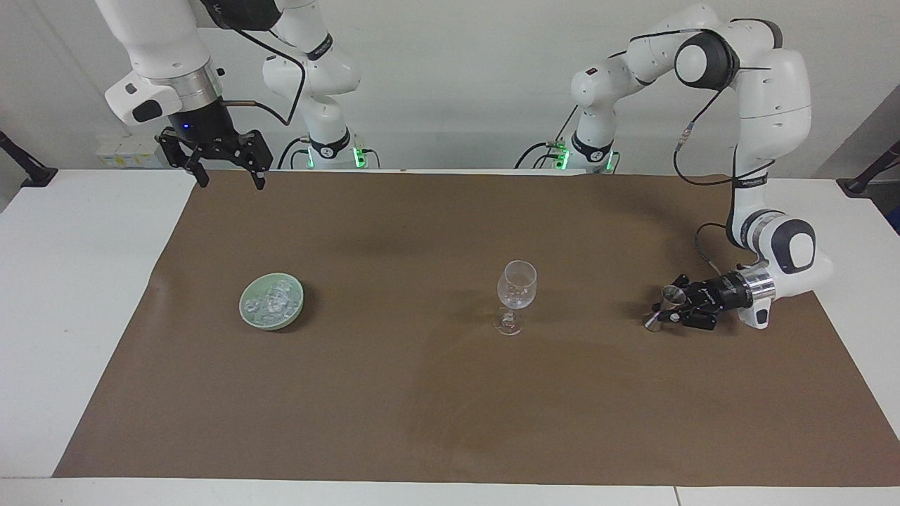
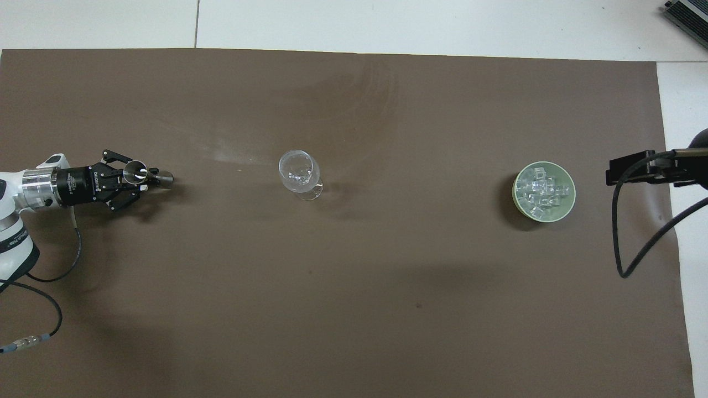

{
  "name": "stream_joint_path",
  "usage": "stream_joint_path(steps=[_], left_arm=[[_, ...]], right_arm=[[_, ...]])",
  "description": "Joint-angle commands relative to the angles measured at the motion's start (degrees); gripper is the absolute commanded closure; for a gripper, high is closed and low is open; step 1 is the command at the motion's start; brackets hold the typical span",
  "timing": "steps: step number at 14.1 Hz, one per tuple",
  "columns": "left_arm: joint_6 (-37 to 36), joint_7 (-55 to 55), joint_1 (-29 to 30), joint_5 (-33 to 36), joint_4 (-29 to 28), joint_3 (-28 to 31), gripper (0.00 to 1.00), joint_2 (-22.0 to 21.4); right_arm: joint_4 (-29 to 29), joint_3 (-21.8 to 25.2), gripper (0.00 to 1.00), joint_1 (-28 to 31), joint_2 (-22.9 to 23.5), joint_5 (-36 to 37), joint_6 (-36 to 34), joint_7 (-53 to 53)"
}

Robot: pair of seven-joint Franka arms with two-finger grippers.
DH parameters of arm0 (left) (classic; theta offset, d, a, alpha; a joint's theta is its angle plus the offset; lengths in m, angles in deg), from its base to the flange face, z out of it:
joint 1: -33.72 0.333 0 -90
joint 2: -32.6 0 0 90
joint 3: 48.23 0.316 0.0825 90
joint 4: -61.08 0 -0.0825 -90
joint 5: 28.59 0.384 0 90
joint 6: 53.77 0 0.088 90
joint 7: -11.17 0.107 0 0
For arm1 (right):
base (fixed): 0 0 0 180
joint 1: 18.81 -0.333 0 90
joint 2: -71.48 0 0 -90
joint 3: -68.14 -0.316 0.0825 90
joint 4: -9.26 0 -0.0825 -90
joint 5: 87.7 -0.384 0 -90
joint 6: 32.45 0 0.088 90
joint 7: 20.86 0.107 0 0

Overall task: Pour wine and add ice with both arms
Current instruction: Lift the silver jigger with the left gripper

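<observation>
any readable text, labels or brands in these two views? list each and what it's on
"ROBOTIQ": white lettering along the black body of the left pincer, overhead view, barely legible.
White print on the dark band of the left arm's forearm: too small to read.
Nothing readable on the wine glass or the green dish.

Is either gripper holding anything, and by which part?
The left gripper is shut on the metal jigger at its narrow waist; the right gripper holds nothing.
</observation>
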Motion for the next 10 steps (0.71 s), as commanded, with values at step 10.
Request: stream_joint_path(steps=[10], left_arm=[[0.3,-3.3,-1.2,-1.3,0.3,0.1,1.00,-3.4]], right_arm=[[1.2,0.2,0.00,-0.3,-1.2,-0.4,-0.5,0.9]])
